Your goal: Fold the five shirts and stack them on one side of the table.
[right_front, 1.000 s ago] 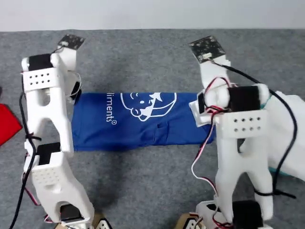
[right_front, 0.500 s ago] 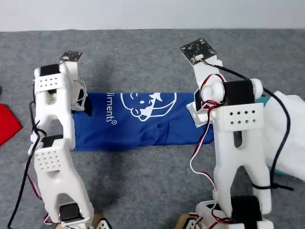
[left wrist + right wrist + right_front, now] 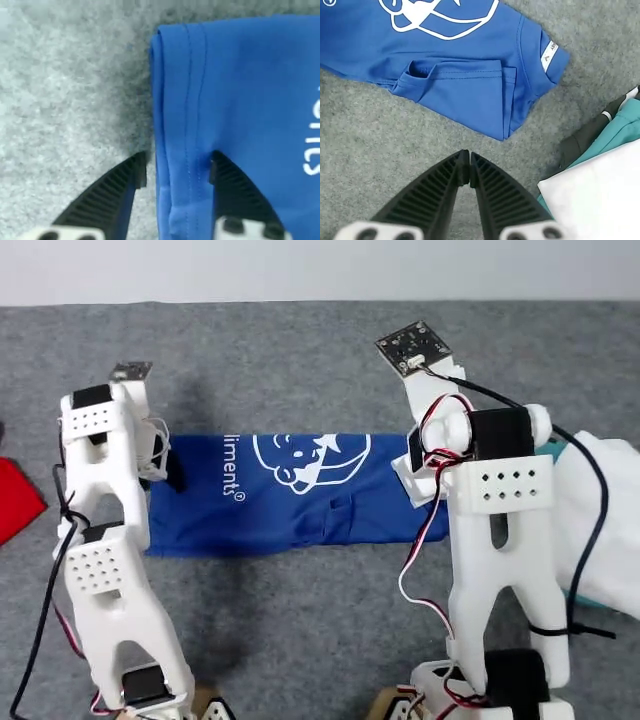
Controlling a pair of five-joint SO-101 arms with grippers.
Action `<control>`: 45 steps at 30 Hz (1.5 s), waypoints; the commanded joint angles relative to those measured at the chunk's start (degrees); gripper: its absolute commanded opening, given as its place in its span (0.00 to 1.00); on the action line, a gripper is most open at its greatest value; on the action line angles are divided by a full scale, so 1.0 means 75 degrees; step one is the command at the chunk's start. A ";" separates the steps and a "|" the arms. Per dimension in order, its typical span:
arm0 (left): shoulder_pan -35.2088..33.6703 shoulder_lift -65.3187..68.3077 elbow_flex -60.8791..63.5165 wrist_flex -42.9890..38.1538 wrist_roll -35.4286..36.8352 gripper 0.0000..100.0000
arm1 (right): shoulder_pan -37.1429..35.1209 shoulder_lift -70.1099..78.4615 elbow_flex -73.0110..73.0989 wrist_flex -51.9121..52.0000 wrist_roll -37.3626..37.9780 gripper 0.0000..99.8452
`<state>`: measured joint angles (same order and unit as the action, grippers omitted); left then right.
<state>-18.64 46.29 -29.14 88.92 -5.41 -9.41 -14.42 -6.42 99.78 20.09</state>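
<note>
Left claw (image 3: 177,162) straddles the hemmed edge of the blue shirt (image 3: 250,100).

White print on the folded blue cotton shirt (image 3: 300,520)
Sideways white lettering (image 3: 232,478) sits just past my left gripper (image 3: 177,170); a small white neck tag (image 3: 548,54), unreadable, lies ahead of my right gripper (image 3: 470,165).

Closed end effector (image 3: 469,156) over grey mat (image 3: 365,145), near folded blue shirt (image 3: 470,85).
</note>
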 commanded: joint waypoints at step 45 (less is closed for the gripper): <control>-0.0094 -0.2719 0.0885 0.1571 -0.3153 0.00 | 0.0615 -0.0147 -0.1325 0.0369 0.0094 0.01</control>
<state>-23.91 36.53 -28.26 98.77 -27.38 -8.26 -14.42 -12.84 100.48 20.18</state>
